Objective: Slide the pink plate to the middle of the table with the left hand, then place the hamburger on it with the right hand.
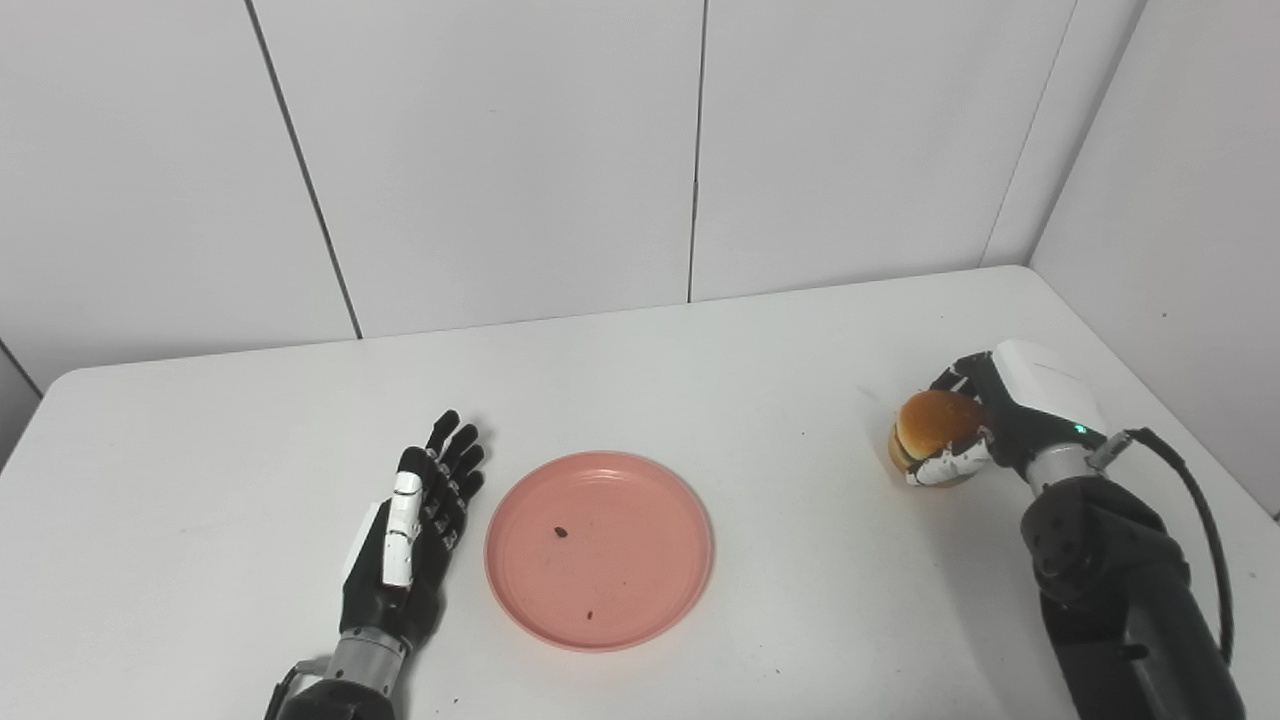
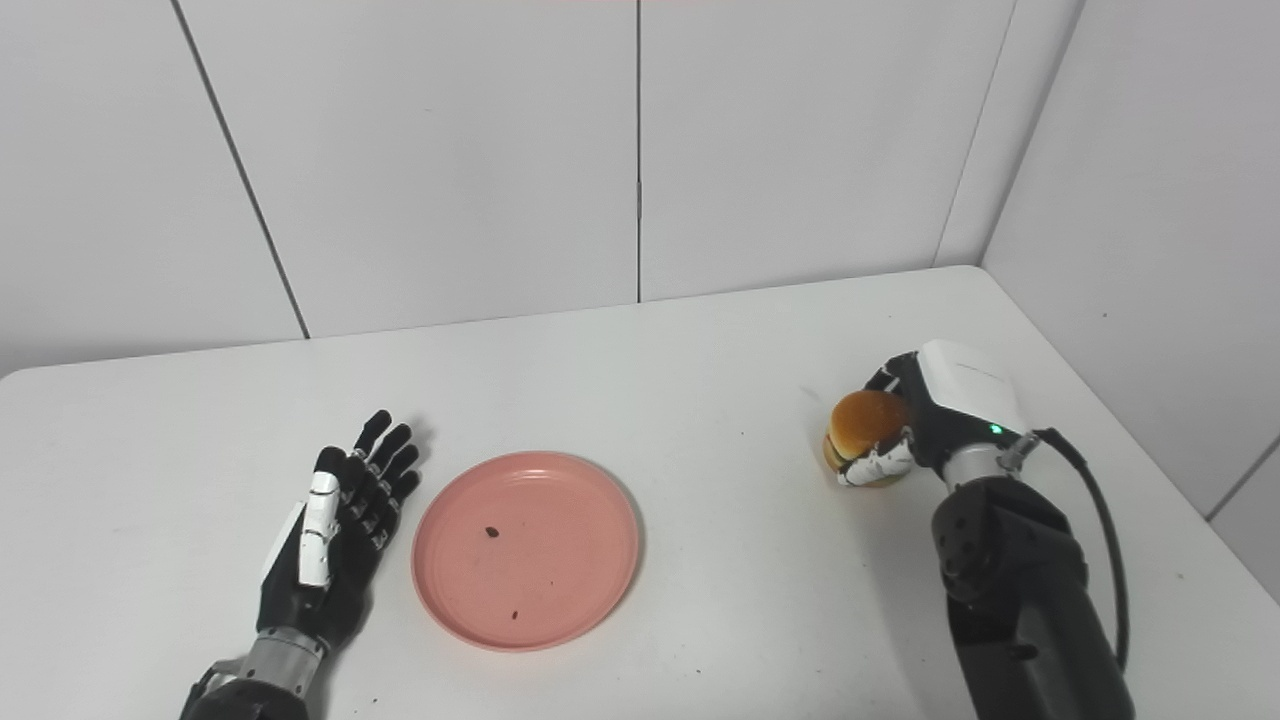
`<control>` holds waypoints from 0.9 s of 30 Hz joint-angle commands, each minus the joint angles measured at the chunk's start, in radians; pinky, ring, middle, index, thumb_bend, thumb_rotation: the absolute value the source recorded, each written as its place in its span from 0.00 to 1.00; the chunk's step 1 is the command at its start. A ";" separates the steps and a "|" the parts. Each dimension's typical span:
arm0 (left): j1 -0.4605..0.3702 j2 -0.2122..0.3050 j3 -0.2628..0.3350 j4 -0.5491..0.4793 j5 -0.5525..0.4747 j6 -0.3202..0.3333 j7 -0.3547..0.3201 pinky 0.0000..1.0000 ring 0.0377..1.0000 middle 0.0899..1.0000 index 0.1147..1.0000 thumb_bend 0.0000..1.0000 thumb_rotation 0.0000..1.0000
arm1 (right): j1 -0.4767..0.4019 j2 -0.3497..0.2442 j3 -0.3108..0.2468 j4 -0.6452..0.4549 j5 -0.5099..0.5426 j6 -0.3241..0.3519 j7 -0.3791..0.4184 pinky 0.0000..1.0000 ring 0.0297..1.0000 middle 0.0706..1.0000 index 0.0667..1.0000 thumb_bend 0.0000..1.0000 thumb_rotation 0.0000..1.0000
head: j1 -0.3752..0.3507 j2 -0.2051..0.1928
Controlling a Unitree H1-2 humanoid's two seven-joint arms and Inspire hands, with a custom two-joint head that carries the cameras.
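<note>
Right robot hand (image 1: 985, 425) is gripping your hamburger (image 1: 930, 432) near the worktop (image 1: 700, 380) edge.
Left robot hand (image 1: 415, 520) is lying open beside the pink plate (image 1: 598, 548); bare worktop is separating plate and hamburger.

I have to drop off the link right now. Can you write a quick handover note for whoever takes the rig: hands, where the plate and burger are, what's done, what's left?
Left hand: open, fingers straight, lying on the table just left of the pink plate; holds nothing.
Right hand: shut on the hamburger at the right side of the table; whether it has lifted off the surface is not clear.
Plate: near the middle of the table, bare except for a couple of dark specks.
Done: the plate slide appears finished, burger grasped.
Left: carry the hamburger leftward over the plate, set it down, release.
</note>
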 commanded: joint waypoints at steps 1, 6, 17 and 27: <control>0.059 0.016 -0.001 0.038 0.007 0.001 -0.010 1.00 0.98 0.98 0.95 0.60 1.00 | -0.029 -0.016 -0.005 -0.013 0.008 -0.007 -0.081 0.14 0.40 0.45 0.45 0.52 0.00 | 0.008 0.002; 0.072 -0.005 -0.006 0.008 0.027 0.029 0.021 1.00 0.97 0.96 0.94 0.61 1.00 | -0.023 -0.019 -0.004 -0.021 0.070 -0.037 -0.165 0.24 0.37 0.41 0.48 0.52 0.00 | 0.053 0.011; 0.075 -0.064 -0.020 0.006 0.093 0.020 0.097 0.95 0.92 0.91 0.90 0.60 1.00 | -0.024 0.035 0.082 -0.061 0.225 -0.216 -0.337 0.15 0.41 0.44 0.44 0.52 0.00 | 0.150 0.009; 0.078 -0.102 -0.037 -0.002 0.139 0.029 0.141 0.95 0.93 0.92 0.90 0.59 1.00 | -0.040 0.094 0.179 -0.099 0.309 -0.300 -0.337 0.12 0.40 0.45 0.44 0.52 0.00 | 0.234 0.011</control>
